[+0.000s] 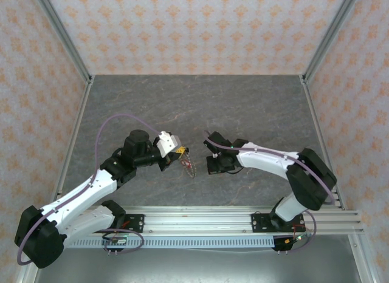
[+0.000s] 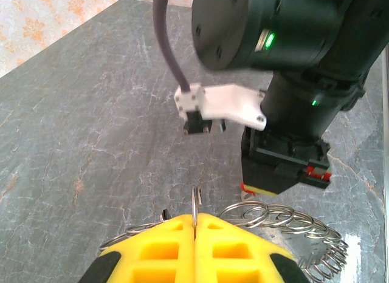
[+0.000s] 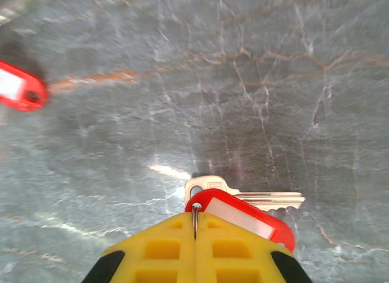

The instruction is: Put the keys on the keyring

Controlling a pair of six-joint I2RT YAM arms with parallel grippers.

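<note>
Left tool (image 2: 194,221) pinching keyring (image 2: 194,204), right tool (image 3: 194,221) pinching red-tagged key (image 3: 267,200) (over the grey table (image 3: 121,143))

Grey veined table (image 1: 243,101), silver key (image 3: 255,199) with red tag (image 3: 243,219) low over it, contact unclear.

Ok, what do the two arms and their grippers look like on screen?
The left arm and right arm match: white links, bulky black joints, a thin purple cable looping along each. The left gripper and right gripper have yellow fingers with square pockets. The right arm also shows small green lights.
</note>
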